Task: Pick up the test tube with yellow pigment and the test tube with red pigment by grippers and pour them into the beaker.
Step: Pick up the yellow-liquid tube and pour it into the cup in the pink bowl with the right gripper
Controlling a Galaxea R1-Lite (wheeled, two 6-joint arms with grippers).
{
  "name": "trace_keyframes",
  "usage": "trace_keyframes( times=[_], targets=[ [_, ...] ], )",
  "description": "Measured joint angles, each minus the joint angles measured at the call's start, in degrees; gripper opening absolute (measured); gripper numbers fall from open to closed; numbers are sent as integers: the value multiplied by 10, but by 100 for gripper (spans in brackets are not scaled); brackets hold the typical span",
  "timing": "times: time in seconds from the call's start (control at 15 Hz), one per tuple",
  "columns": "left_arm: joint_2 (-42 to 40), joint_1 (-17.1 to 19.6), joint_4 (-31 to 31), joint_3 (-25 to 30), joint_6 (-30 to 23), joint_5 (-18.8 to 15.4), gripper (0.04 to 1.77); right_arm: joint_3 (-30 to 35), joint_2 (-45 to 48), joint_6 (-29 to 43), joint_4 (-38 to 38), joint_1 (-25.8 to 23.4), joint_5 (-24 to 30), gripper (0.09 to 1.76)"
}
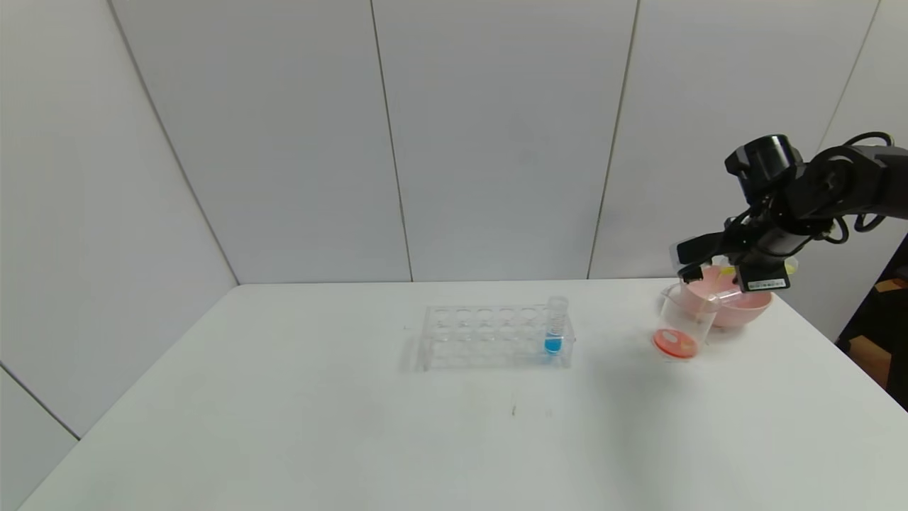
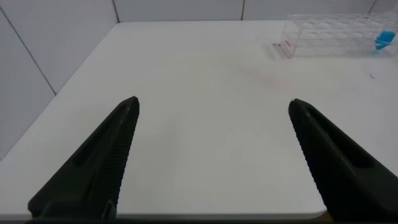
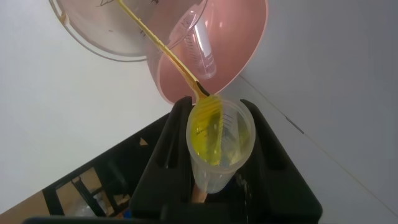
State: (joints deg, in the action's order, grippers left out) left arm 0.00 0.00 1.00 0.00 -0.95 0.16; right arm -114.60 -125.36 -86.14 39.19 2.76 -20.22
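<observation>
My right gripper [image 1: 687, 261] [image 3: 214, 111] is shut on the test tube with yellow pigment [image 3: 221, 140], holding it tipped over the beaker [image 1: 687, 316] [image 3: 118, 31]. A thin yellow stream [image 3: 161, 46] runs from the tube's mouth into the beaker. Red-orange liquid [image 1: 674, 343] covers the beaker's bottom. A second clear tube [image 3: 198, 46] lies in the pink bowl [image 1: 738, 306] [image 3: 239, 43] with no colour showing in it; I cannot tell whether it is the test tube with red pigment. My left gripper [image 2: 212, 106] hangs open and empty over the table's near left part.
A clear many-holed rack [image 1: 493, 337] [image 2: 336, 34] stands mid-table with a blue-liquid tube [image 1: 555, 325] [image 2: 384, 41] at its right end. The pink bowl sits just behind the beaker by the table's right edge [image 1: 837, 355]. Grey wall panels close off the back.
</observation>
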Motion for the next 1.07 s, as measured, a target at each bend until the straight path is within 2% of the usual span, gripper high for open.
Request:
trace_keyframes(
  times=[1.07],
  targets=[
    [0, 0, 0, 0, 0, 0, 172, 0, 12, -42, -4, 13, -57, 54]
  ],
)
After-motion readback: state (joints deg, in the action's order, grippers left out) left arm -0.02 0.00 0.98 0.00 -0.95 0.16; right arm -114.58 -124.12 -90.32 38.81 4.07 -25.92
